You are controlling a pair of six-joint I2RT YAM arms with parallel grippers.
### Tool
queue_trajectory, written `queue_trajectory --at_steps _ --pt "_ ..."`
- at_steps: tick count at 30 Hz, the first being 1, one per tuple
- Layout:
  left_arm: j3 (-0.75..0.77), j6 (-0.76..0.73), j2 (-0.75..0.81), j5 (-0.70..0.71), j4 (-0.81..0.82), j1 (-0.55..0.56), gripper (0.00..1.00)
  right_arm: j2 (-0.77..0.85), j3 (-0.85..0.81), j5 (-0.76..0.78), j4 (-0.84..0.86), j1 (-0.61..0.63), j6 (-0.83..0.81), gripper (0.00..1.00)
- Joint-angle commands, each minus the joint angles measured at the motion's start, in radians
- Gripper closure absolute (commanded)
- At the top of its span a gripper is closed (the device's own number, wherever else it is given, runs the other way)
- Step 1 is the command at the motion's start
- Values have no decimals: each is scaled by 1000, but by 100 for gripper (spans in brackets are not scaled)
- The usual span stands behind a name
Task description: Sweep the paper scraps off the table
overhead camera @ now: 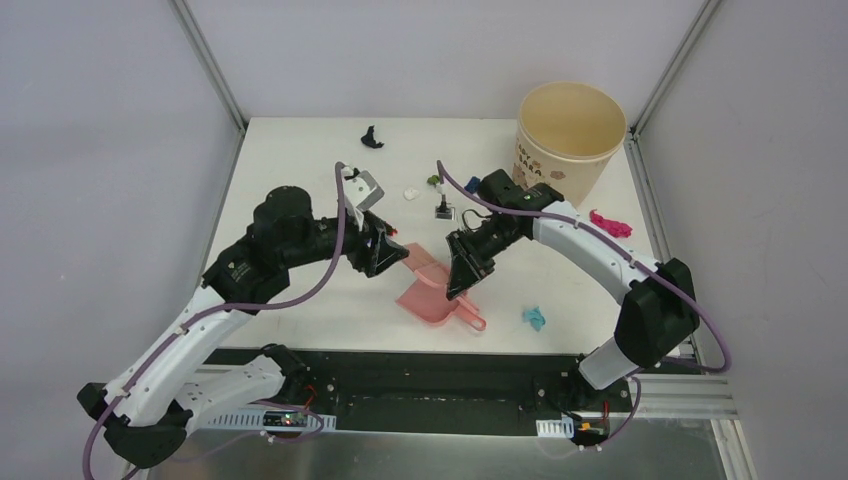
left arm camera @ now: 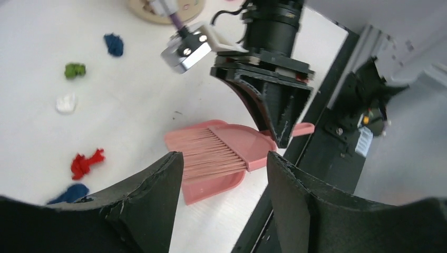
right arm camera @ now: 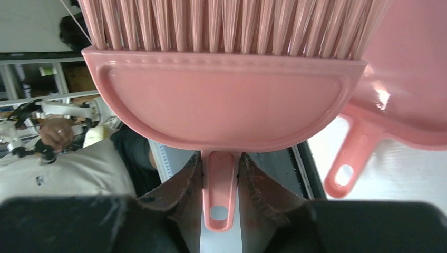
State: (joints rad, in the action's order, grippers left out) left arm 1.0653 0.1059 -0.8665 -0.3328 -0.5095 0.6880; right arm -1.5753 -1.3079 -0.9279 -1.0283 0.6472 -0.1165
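The right gripper (right arm camera: 220, 161) is closed tight on the thin handle of the pink brush (right arm camera: 221, 100), and the bristles lie over the pink dustpan (overhead camera: 430, 305) near the front edge of the white desk (overhead camera: 290, 150). The left gripper (left arm camera: 224, 161) is wide open and holds nothing; it stands just left of the dustpan. The paper scraps (overhead camera: 410, 193) lie scattered on the desk: a black scrap (overhead camera: 372, 137) at the far side, a green scrap (overhead camera: 433, 181) and a dark blue scrap (overhead camera: 444, 184) close together, a bright pink scrap (overhead camera: 610, 222) beside the beige bucket (overhead camera: 570, 130), and a teal scrap (overhead camera: 534, 318) near the front. The bucket has dark printed letters, too small to read.
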Motion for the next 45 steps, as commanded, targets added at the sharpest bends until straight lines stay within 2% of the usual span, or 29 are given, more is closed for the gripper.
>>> queue_trajectory --at_steps 1,5,11,16,20,29,34,38,40,42,44,45 --pt "164 -273 -59 -163 -143 35 40 64 30 -171 -30 -11 -63 93" --pt "274 -411 -154 -96 -297 115 41 79 60 -200 -29 -10 -66 92" --pt "413 -526 -320 9 -406 326 42 110 82 -212 -43 -16 -87 92" --pt "512 -627 -482 192 -541 485 47 115 95 -222 -46 -18 -105 92" --pt "516 -674 -501 274 -542 521 54 125 100 -220 -48 -24 -120 92" --pt "460 -717 -469 328 -549 522 62 132 110 -226 -56 -26 -145 93" --pt "377 -704 -456 328 -458 523 79 121 100 -236 -61 -27 -140 94" --pt "328 -662 -433 316 -381 522 99 132 81 -239 -83 -36 -141 92" --pt "294 -636 -409 313 -333 516 100 150 78 -239 -87 -45 -142 80" --pt "257 -589 -378 267 -287 482 100 169 66 -236 -102 -66 -161 53" --pt "216 -520 -347 145 -249 384 100 187 30 -232 -136 -104 -199 38" --pt "187 -480 -329 63 -227 325 100 192 4 -229 -169 -126 -229 34"
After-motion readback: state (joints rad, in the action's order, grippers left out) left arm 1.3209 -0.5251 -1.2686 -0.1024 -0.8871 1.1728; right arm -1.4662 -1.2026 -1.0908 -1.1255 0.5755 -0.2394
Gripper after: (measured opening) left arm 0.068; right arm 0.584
